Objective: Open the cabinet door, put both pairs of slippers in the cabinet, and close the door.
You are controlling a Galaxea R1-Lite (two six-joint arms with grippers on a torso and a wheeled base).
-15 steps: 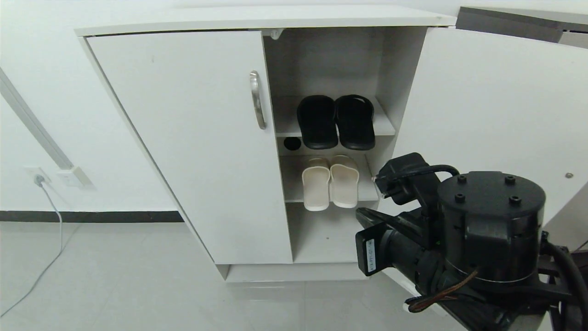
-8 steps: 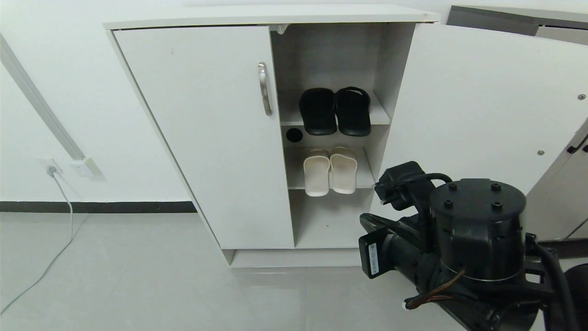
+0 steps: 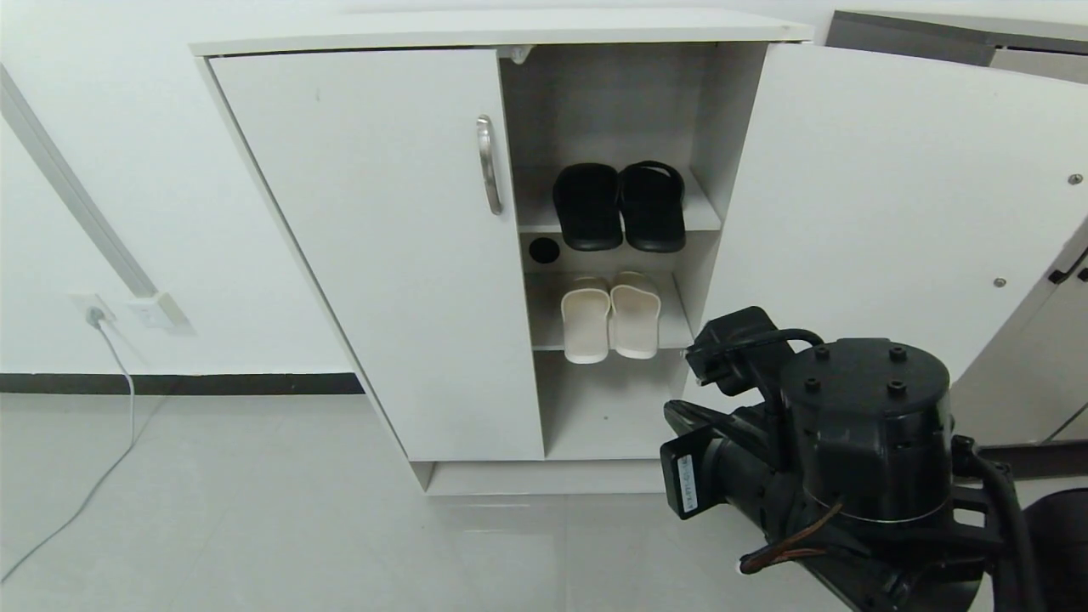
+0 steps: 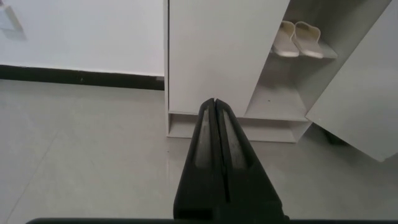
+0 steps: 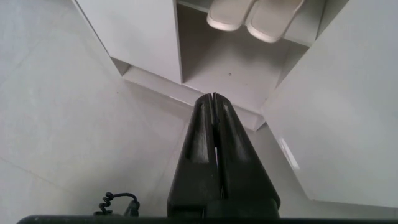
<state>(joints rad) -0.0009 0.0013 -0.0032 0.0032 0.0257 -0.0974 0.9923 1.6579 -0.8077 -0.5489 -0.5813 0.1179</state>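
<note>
Standing with its right door (image 3: pixel 892 195) swung wide and its left door (image 3: pixel 365 255) shut, the white two-door cabinet (image 3: pixel 501 25) is holding both pairs: the black open-toe slippers (image 3: pixel 619 206) are sitting side by side on the upper shelf, the cream closed-toe slippers (image 3: pixel 610 321) on the shelf just below. The left gripper (image 4: pixel 215 102) is hanging above the pale tiled floor (image 3: pixel 255 527) on the cabinet's near side, fingers pressed together on nothing. The right gripper (image 5: pixel 213 98) is likewise clamped empty, pointing toward the open bottom compartment.

I'm seeing my right gripper (image 5: pixel 213 98) hanging over the floor (image 5: pixel 68 124), fingers pressed together, facing the cabinet (image 5: pixel 231 70)'s lowest compartment; white slippers (image 5: pixel 255 12) are sitting one level above.
</note>
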